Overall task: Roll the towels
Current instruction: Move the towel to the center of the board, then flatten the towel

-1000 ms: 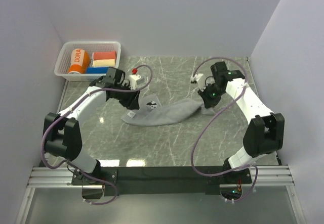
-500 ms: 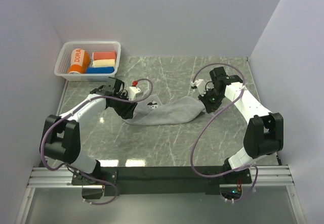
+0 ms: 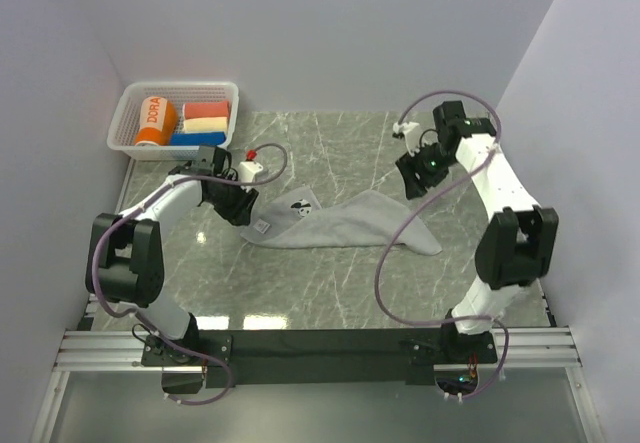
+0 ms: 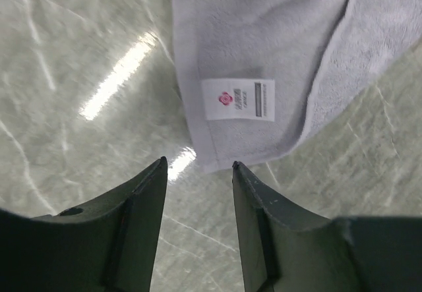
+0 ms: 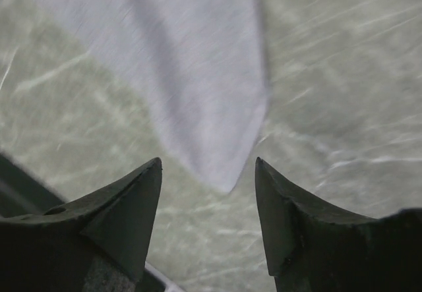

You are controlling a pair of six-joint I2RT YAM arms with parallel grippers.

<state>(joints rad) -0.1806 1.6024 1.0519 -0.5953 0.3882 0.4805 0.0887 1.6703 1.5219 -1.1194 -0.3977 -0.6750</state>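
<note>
So at this point we had the grey towel (image 3: 340, 221) lying loose and rumpled on the marble table (image 3: 330, 293), not rolled at all. Our left gripper (image 4: 198, 167) was spread apart with nothing between the fingers. The towel's hemmed corner sat just ahead of the fingertips, lined up with the gap, and its white tag (image 4: 239, 99) with a little pink logo was a bit further out from them.

Our right gripper (image 5: 208, 162) was released too, fingers wide and holding nothing. A pointed end of the towel reached toward the gap between those fingertips from the far side. That wrist view was blurry though, so we couldn't tell whether it touched them. From above, that gripper looked apart from the cloth.

The orange towel (image 3: 155, 121) was already a roll showing "DORA", sitting in the white basket (image 3: 180, 87) out beyond the left fingers, next to the cream-and-red roll (image 3: 206, 116) and the blue roll (image 3: 197, 138).
</note>
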